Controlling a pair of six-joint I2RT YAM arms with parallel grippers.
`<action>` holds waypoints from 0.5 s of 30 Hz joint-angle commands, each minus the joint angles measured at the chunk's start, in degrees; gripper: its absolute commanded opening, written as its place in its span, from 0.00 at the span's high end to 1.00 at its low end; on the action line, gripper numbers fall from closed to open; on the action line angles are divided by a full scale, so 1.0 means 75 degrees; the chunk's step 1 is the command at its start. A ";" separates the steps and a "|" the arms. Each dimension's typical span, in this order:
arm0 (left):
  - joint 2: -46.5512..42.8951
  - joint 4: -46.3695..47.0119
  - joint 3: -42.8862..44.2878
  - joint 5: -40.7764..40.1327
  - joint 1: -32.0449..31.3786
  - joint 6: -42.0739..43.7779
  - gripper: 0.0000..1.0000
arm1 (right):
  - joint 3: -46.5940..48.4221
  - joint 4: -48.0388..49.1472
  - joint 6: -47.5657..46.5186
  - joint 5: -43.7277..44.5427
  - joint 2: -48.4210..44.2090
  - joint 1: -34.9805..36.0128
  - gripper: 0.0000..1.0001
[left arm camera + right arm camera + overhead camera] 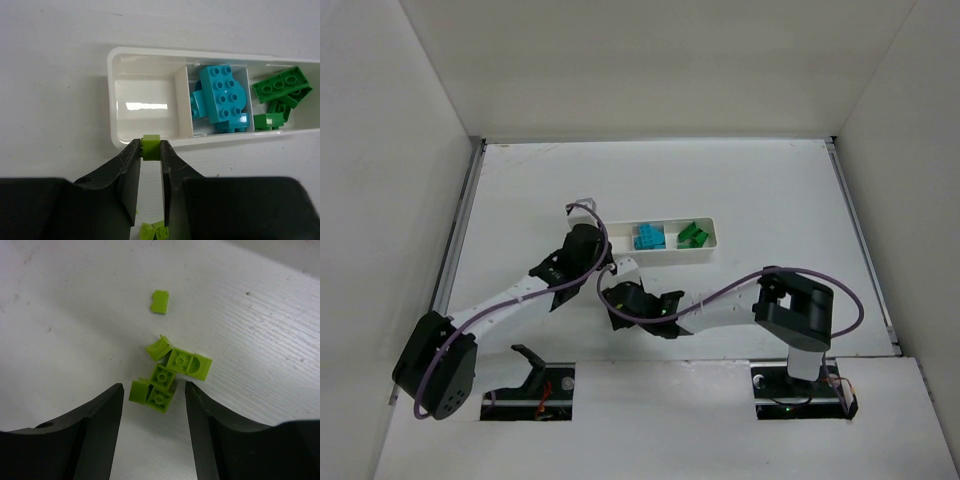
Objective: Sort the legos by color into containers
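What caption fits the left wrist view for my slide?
Left tool pinches a yellow-green lego at the tray near rim, by its empty compartment.

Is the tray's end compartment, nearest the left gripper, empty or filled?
Empty: only bare white floor shows in that compartment; the left gripper holds a yellow-green brick near its rim.

The white-and-black left arm (510, 300) stretches forward and to the right, its black left gripper (151, 151) pinched tight on a small yellow-green plastic brick (150, 146). The right arm (720, 310) folds leftward; its right gripper (154, 390), seemingly pointing downward, has its jaws parted.
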 commanded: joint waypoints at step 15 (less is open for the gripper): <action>0.0280 0.0770 0.0485 0.0168 0.0015 0.0186 0.87 | 0.0292 -0.0970 0.0176 0.1035 -0.0003 0.0448 0.59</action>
